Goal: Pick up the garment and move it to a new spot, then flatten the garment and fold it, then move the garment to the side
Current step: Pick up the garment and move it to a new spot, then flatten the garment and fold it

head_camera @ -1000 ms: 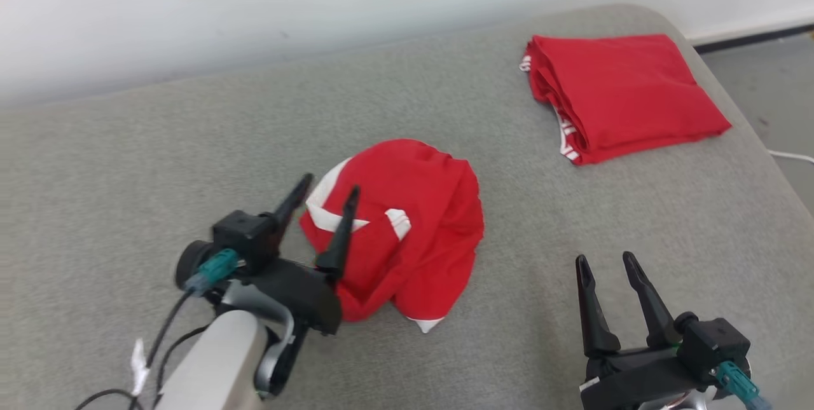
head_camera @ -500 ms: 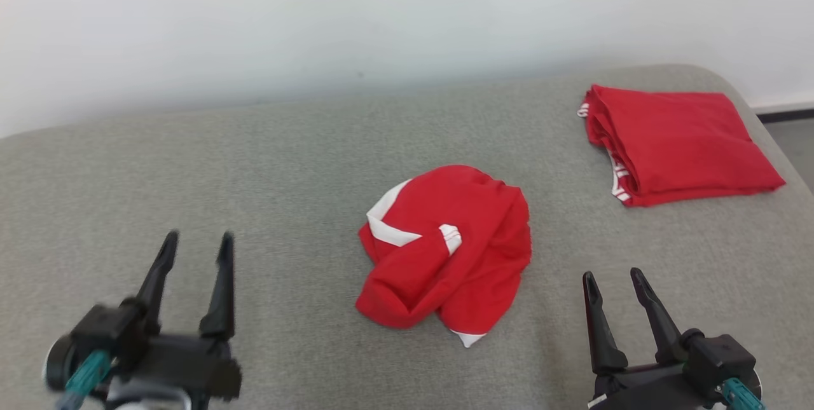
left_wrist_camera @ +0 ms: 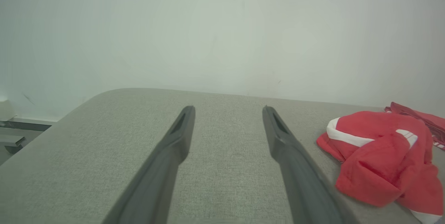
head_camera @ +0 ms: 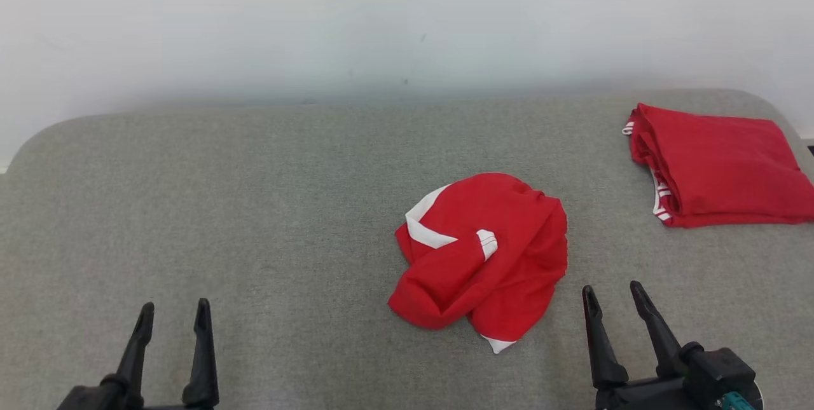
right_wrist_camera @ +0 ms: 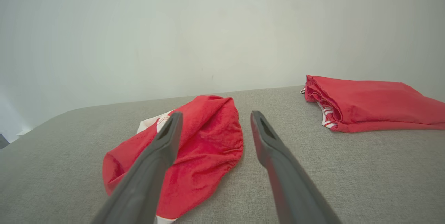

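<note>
We see both pincers well above a grey padded surface (head_camera: 254, 206), fingers pointing toward a pale wall (head_camera: 318, 28). The left pincer (head_camera: 175, 304) is released: its two dark fingers stand wide apart with nothing but bare grey fabric between them. The right pincer (head_camera: 611, 287) is released as well, its fingers spread and empty.

The garment (head_camera: 483, 257), red with white trim, lies in a crumpled heap on the surface. From the left pincer it sits ahead and off to the right, well apart from the fingertips. From the right pincer it sits ahead and to the left, near the left finger but not touching it. We see a small white corner of cloth at the heap's near edge, the part closest to that pincer. A white band curves across the heap's top, and a short white cuff shows beside it. In the right wrist view, the left finger crosses in front of the heap, while the gap between the two fingers shows red cloth with grey surface beside its gathered edge.

A second red garment (head_camera: 718, 165), folded into a flat stack with white-striped edging along one side, rests ahead and to the right of the right pincer, well apart from it, and apart from the crumpled heap.
</note>
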Available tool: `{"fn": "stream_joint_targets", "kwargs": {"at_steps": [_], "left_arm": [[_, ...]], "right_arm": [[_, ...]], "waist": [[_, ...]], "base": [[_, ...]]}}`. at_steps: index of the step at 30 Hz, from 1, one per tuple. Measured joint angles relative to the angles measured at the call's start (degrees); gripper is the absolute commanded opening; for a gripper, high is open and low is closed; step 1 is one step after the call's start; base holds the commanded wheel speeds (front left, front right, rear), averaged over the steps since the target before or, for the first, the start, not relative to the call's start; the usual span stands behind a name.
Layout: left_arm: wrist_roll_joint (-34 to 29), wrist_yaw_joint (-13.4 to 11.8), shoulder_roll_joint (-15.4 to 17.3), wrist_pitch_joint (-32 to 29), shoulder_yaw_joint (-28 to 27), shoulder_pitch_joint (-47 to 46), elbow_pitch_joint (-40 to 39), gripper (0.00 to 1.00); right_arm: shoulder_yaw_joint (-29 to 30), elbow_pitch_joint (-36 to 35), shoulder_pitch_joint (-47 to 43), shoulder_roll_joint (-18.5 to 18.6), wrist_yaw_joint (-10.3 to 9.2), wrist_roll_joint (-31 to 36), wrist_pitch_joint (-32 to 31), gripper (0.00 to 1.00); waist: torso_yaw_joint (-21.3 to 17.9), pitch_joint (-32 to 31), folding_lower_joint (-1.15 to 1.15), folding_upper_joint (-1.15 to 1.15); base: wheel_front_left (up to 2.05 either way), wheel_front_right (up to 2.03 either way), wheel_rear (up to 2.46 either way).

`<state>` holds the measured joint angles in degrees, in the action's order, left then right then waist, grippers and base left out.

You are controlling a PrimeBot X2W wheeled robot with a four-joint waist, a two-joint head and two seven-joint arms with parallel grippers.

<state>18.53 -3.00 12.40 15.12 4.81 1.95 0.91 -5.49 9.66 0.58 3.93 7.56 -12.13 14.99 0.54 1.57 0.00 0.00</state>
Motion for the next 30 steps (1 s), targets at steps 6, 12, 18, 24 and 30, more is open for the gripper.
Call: {"fn": "stream_joint_targets", "kwargs": {"at_steps": [6, 12, 18, 24, 30], "left_arm": [[-1.96, 2.05, -2.38, -0.01, -2.08, 1.55, -0.01, 1.00], [-3.32, 4.27, -4.24, -0.01, -4.30, 1.76, 0.85, 1.00], [-5.02, 5.91, -5.58, -0.01, -5.89, 1.75, 1.42, 1.00], [-6.08, 6.92, -6.41, -0.01, -7.25, 1.71, 1.87, 1.00], [-7.26, 7.51, -7.24, -0.01, -7.86, 1.66, 1.88, 1.00]], "right_arm": [[-0.22, 0.40, -0.65, -0.02, 0.00, -0.02, 0.00, 1.00], [-0.49, 0.69, -0.75, -0.07, 0.00, -0.04, 0.00, 1.00], [-0.49, 0.94, -0.74, -0.02, 0.00, -0.46, 0.00, 1.00], [-0.44, 0.93, -0.93, -0.04, 0.00, -0.46, 0.00, 1.00], [-0.32, 0.96, -0.93, -0.05, 0.00, -0.46, 0.00, 1.00]], "waist": [[1.12, -0.03, 0.00, 0.00], [1.20, -0.21, 0.01, 0.00], [0.94, -0.18, 0.01, 0.00], [0.81, -0.23, 0.01, 0.00], [0.83, -0.18, 0.01, 0.00]], "base": [[0.00, 0.00, 0.00], [0.00, 0.00, 0.00], [0.00, 0.00, 0.00], [0.00, 0.00, 0.00], [0.00, 0.00, 0.00]]}}
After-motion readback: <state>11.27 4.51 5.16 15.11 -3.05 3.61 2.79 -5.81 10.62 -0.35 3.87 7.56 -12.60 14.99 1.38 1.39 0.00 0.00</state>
